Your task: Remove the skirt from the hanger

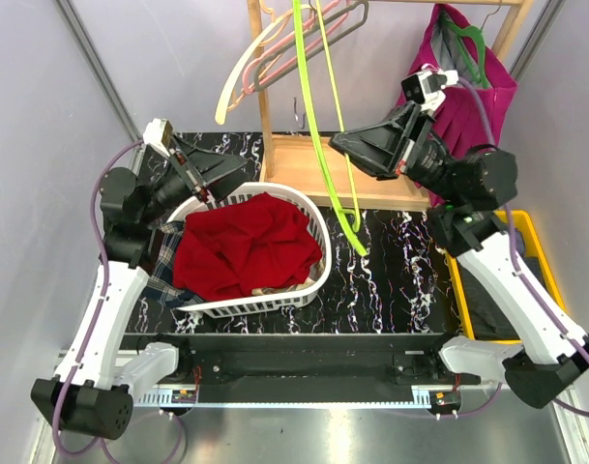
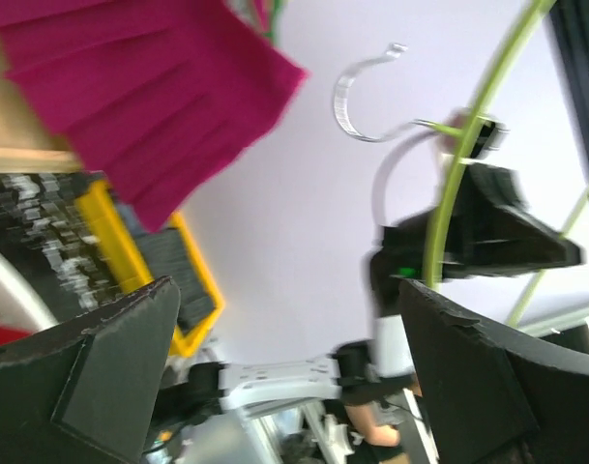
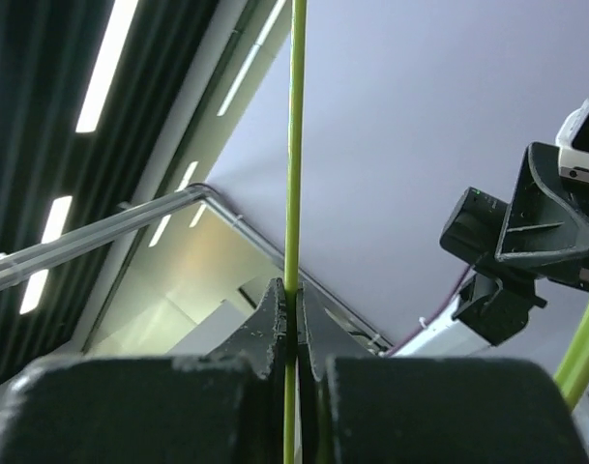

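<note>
Top external view: the bare lime hanger (image 3: pixel 294 145) is clamped in the closed right tool (image 3: pixel 294 295) at one o'clock from the red skirt (image 1: pixel 246 242), heaped in the basket (image 1: pixel 265 302) by the wide-open, empty left tool (image 1: pixel 209 188); removal is judged done, the hanger's handover to the left tool due next.

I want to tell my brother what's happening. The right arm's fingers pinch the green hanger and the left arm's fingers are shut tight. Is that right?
Not quite. The left arm's fingers are wide open, as the left wrist view shows. The right arm's fingers do pinch the green hanger.
</note>
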### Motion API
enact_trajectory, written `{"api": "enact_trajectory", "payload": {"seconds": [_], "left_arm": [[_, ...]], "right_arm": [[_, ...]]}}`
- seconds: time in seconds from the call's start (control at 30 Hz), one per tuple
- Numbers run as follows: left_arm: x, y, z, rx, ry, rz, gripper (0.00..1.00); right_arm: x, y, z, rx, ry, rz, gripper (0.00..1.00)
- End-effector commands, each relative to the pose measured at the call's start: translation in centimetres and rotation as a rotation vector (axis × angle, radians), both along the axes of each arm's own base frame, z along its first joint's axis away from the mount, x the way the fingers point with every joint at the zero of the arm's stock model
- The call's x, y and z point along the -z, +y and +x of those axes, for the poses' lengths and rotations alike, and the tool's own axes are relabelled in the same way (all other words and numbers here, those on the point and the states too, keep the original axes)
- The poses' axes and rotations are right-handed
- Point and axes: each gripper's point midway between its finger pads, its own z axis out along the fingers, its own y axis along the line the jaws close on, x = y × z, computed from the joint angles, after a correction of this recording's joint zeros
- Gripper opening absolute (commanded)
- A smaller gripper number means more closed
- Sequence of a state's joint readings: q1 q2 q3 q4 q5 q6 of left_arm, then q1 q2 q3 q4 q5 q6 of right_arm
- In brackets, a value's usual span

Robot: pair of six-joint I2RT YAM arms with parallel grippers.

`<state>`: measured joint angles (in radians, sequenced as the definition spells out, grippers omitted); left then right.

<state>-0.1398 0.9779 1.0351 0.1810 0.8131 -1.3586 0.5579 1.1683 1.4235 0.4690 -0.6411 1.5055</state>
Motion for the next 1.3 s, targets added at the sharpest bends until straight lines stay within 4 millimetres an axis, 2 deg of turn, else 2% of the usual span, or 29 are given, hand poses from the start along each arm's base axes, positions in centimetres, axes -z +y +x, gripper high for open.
{"api": "enact_trajectory", "payload": {"seconds": [0.0, 0.03, 0.1, 0.13, 0.2, 0.23, 0.3, 0.33, 0.53, 0.63, 0.67, 0.73, 0.77, 0.83, 0.87, 0.93, 1.03, 1.1, 1.17, 1.27], "left_arm": [[-8.0, -0.9, -3.4, 0.033, -0.138, -0.137, 0.99], [-8.2, -1.4, -3.4, 0.047, -0.143, -0.143, 0.99], [-9.3, -2.3, -4.1, 0.084, -0.159, -0.168, 0.99], [-9.6, -2.9, -4.3, 0.107, -0.164, -0.173, 0.99], [-10.8, -3.3, -5.1, 0.137, -0.217, -0.191, 0.99], [-10.7, -3.7, -5.1, 0.151, -0.22, -0.194, 0.99], [-10.9, -3.6, -5.3, 0.152, -0.24, -0.207, 0.99], [-10.3, -3.6, -5.1, 0.153, -0.221, -0.214, 0.99], [-10.1, -2.7, -6.2, 0.149, -0.247, -0.243, 0.99], [-10.8, -2.1, -6.7, 0.141, -0.28, -0.252, 0.82], [-11.7, -1.8, -7.0, 0.135, -0.306, -0.263, 0.67], [-13.1, -1.1, -7.0, 0.114, -0.321, -0.285, 0.58], [-14.5, -0.7, -7.6, 0.112, -0.357, -0.3, 0.61], [-15.4, -0.2, -7.1, 0.087, -0.358, -0.315, 0.75], [-16.2, 0.0, -7.2, 0.079, -0.373, -0.32, 0.79], [-16.2, 0.0, -6.8, 0.075, -0.364, -0.321, 0.88], [-15.0, -0.3, -6.6, 0.085, -0.337, -0.304, 0.98], [-13.1, -0.5, -6.1, 0.083, -0.281, -0.291, 0.99], [-12.3, -0.6, -6.0, 0.08, -0.261, -0.288, 0.99], [-12.6, -0.4, -6.5, 0.09, -0.272, -0.3, 0.97]], "right_arm": [[-3.2, 0.2, -2.0, -0.057, -0.105, 0.206, 0.0], [-3.7, 0.8, -3.1, -0.088, -0.125, 0.233, 0.0], [-3.5, 2.4, -2.3, -0.104, -0.117, 0.25, 0.0], [-4.5, 2.5, -3.5, -0.137, -0.149, 0.29, 0.0], [-4.6, 3.8, -3.2, -0.158, -0.162, 0.312, 0.0], [-5.6, 3.7, -3.6, -0.167, -0.184, 0.332, 0.0], [-5.5, 4.9, -3.1, -0.184, -0.182, 0.335, 0.0], [-6.1, 4.8, -3.3, -0.193, -0.195, 0.352, 0.0], [-5.8, 5.7, -1.9, -0.207, -0.176, 0.398, 0.0], [-4.6, 6.1, -1.3, -0.203, -0.161, 0.401, 0.0], [-4.2, 6.3, -1.1, -0.2, -0.158, 0.397, 0.0], [-2.9, 6.5, -0.5, -0.191, -0.136, 0.395, 0.0], [-2.3, 6.7, -0.1, -0.198, -0.117, 0.397, 0.0], [-1.5, 6.6, 0.3, -0.198, -0.107, 0.419, 0.0], [-1.2, 6.7, 0.6, -0.207, -0.097, 0.429, 0.0], [-1.4, 6.9, 0.8, -0.218, -0.098, 0.439, 0.0], [-2.1, 6.9, 0.7, -0.238, -0.116, 0.456, 0.0], [-2.8, 6.8, 0.5, -0.241, -0.126, 0.466, 0.0], [-3.1, 6.8, 0.5, -0.244, -0.13, 0.468, 0.0], [-2.9, 7.0, 0.6, -0.243, -0.134, 0.472, 0.0]]}}
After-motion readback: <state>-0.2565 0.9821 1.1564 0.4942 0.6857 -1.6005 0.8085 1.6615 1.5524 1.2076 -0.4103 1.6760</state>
